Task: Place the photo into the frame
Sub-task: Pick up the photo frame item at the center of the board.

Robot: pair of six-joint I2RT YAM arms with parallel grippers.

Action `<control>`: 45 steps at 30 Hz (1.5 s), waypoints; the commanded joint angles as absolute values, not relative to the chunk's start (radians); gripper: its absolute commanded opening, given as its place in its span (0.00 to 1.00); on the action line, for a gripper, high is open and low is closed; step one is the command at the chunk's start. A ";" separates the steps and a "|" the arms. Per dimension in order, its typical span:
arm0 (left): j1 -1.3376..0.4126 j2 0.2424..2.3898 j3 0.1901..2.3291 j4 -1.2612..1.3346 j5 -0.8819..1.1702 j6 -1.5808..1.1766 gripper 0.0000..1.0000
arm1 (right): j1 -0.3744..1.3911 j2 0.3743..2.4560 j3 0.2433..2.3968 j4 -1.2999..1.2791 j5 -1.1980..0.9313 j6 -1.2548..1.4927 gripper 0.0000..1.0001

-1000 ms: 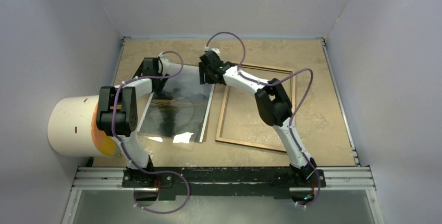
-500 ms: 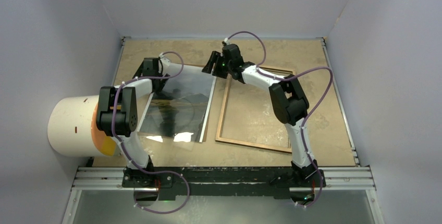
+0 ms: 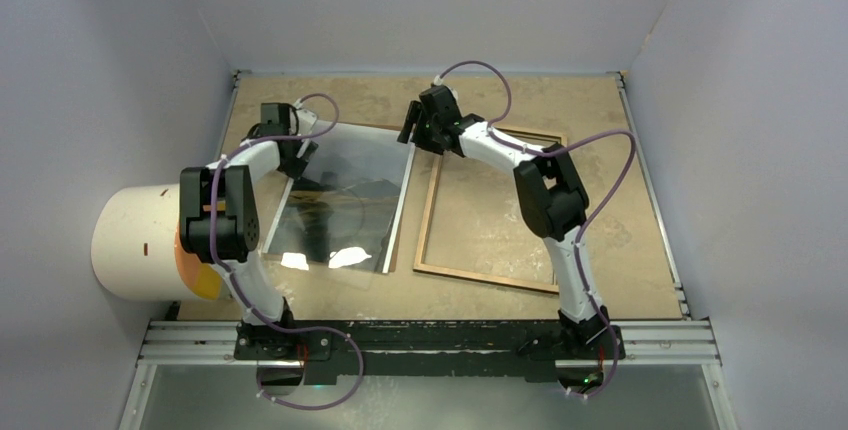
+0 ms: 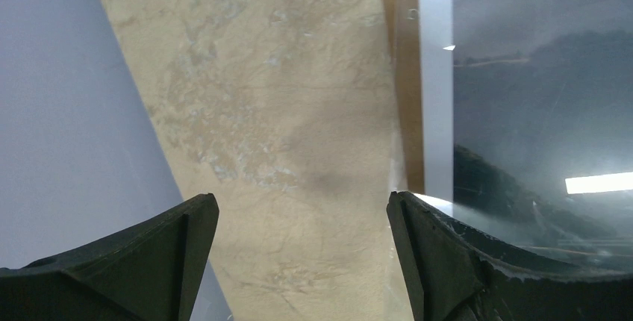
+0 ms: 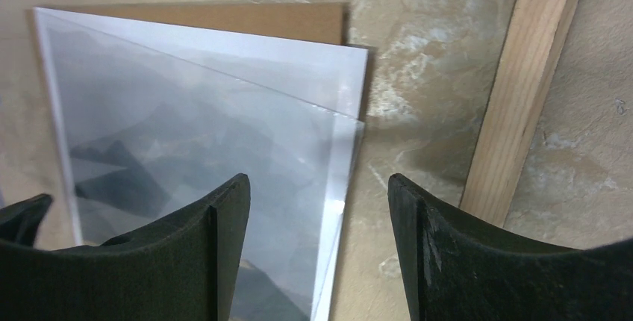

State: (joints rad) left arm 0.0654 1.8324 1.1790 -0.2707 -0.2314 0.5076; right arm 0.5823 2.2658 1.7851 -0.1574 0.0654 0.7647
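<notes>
My right gripper [image 5: 317, 261] is hanging open over the far right edge of the photo [image 3: 340, 200], and it is holding nothing. My left gripper [image 4: 298, 261] is gaping wide too, also empty. It is sitting low over the bare table [image 4: 284, 112], with one finger just at the photo's far left edge.

The photo is lying flat on the table, picture side up, on top of a brown board [image 5: 224, 16]. A clear sheet [image 5: 298, 134] seems to be lying crooked over it. The frame [image 5: 522, 89] is lying just beside it on the right, wood side up, not touching it. I am seeing table through its middle.

Here is what I am worrying about:

- The photo is thin and flat. If I am closing my fingers on its edge, they may be sliding over it and grabbing nothing.
- I may be pinching the clear sheet along with the photo, or only the sheet. Then the wrong thing is going up.
- If a finger is pushing sideways, the whole stack may be sliding into the frame and knocking it crooked.
- If only one side is lifting, the shiny print may be bending or slipping out.
- The glare is hiding the edges from me, so I may be aiming wrong.
</notes>
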 commanded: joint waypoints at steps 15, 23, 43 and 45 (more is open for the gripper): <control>0.060 1.931 1.135 -0.222 -0.325 0.461 0.88 | 0.587 2.344 1.883 -0.145 0.057 0.764 0.67; 0.039 1.924 1.098 -0.216 -0.303 0.473 0.88 | 0.628 2.282 1.907 -0.125 0.069 0.748 0.65; 0.034 1.921 1.064 -0.195 -0.291 0.492 0.87 | 0.633 2.327 1.941 -0.303 0.207 0.759 0.67; 0.034 1.922 1.060 -0.193 -0.291 0.493 0.87 | 0.631 2.349 1.957 -0.319 0.218 0.759 0.68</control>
